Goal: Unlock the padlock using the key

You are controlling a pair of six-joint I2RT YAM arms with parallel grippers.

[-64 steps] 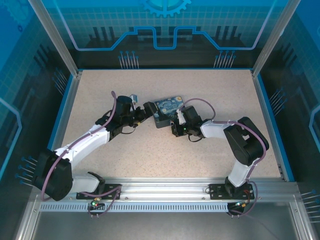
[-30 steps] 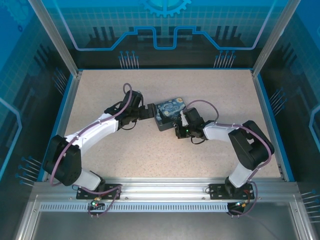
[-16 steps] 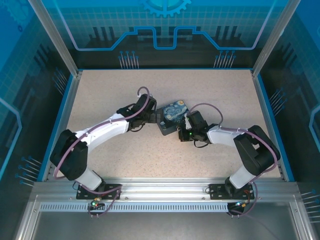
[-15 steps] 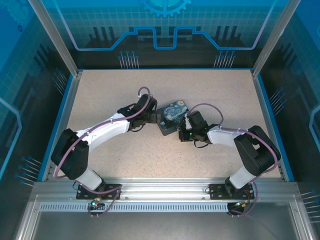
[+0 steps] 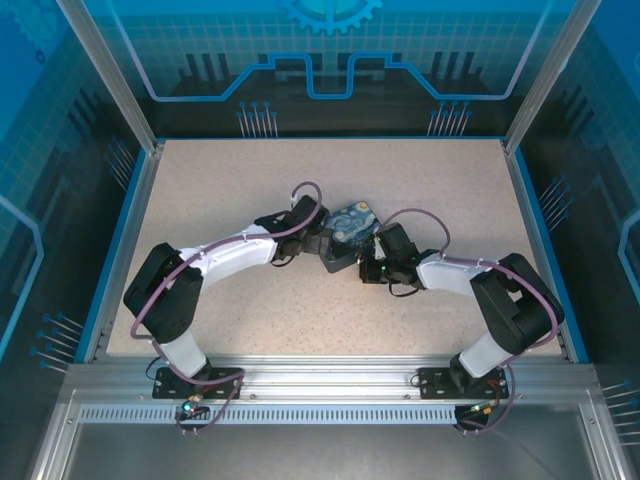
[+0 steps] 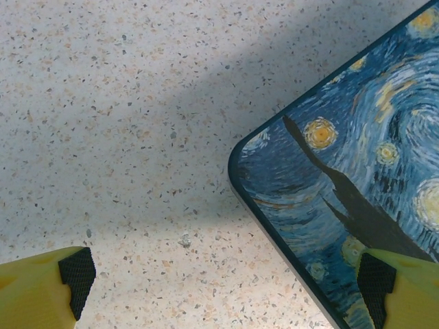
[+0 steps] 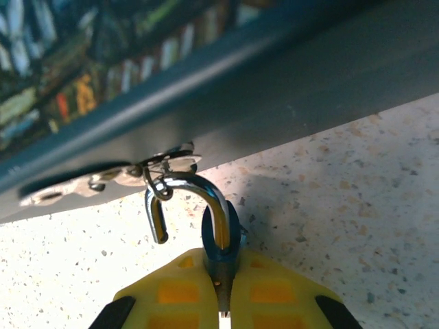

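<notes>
The teal padlock is pinched edge-on in my right gripper, which is shut on its body. Its silvery shackle stands swung open with one end free, and it still hooks through the small metal hasp ring on the front wall of the Starry-Night tin. My left gripper is open at the tin's left corner, one yellow fingertip over the table and the other over the lid. From above, the left gripper and right gripper flank the tin. The key is out of view.
The speckled beige table has blue side rails and glass walls around it. Both arms bend inward to the middle, their cables looping above the wrists. A small pale crumb lies on the table between the left fingers.
The left arm has swung rightward up to the tin's left corner. The tin and the right gripper with the padlock have shifted a little to the right.
</notes>
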